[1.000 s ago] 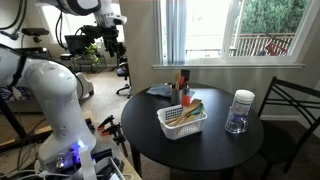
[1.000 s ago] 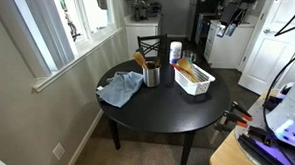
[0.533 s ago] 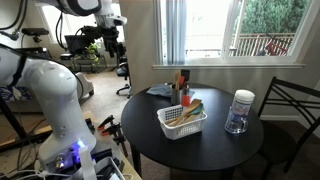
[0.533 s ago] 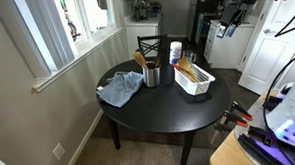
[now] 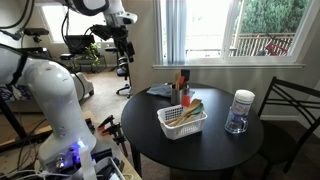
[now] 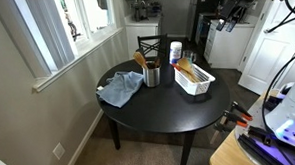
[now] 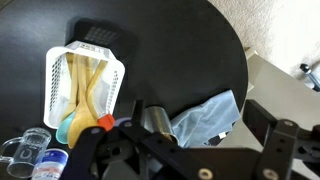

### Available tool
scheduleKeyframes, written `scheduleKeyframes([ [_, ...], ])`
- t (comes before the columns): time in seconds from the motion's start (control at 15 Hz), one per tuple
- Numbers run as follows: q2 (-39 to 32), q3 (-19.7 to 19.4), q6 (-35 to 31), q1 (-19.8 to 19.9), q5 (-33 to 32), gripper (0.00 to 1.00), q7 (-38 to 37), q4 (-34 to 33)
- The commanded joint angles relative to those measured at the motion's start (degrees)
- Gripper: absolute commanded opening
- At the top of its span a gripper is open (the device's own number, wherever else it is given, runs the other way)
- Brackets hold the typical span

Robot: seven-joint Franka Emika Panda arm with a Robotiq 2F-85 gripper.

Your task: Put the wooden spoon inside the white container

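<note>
In the wrist view, the clear jar (image 7: pixel 38 166) is cut off by the lower left corner of the frame. The blue cloth (image 7: pixel 208 115) and the metal cup (image 7: pixel 155 117) are partly hidden behind the dark body of the hand (image 7: pixel 185 152). The table (image 7: pixel 180 50) is cropped at the top and left edges. In an exterior view, the wooden spoon (image 5: pixel 192 105) can be told apart from the utensils in the white container (image 5: pixel 175 127).
</note>
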State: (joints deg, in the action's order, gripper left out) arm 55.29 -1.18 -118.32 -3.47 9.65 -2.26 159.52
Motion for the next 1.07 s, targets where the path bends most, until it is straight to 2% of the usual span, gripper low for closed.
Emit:
scheduleKeyframes([
  [0.0,-8.15,-6.13,-6.47,2.64,-0.02,1.00,6.32,-1.23],
  [0.33,-22.30,-13.18,-15.82,1.64,2.11,1.00,13.47,-3.78],
  [0.47,-29.42,-18.17,-17.52,-1.10,4.29,1.00,16.97,-7.04],
  [0.67,-39.73,-23.91,-17.40,-4.60,5.82,1.00,17.87,-13.28],
  [0.8,-46.79,-27.13,-17.78,-7.67,10.08,1.00,19.58,-18.12],
  [0.87,-50.25,-27.80,-17.40,-8.65,13.10,1.00,20.87,-20.73],
  [0.93,-53.06,-22.73,-16.91,-4.02,16.83,1.00,23.23,-22.88],
  [1.0,-55.34,-21.23,-16.45,-2.95,18.54,1.00,23.68,-25.11],
])
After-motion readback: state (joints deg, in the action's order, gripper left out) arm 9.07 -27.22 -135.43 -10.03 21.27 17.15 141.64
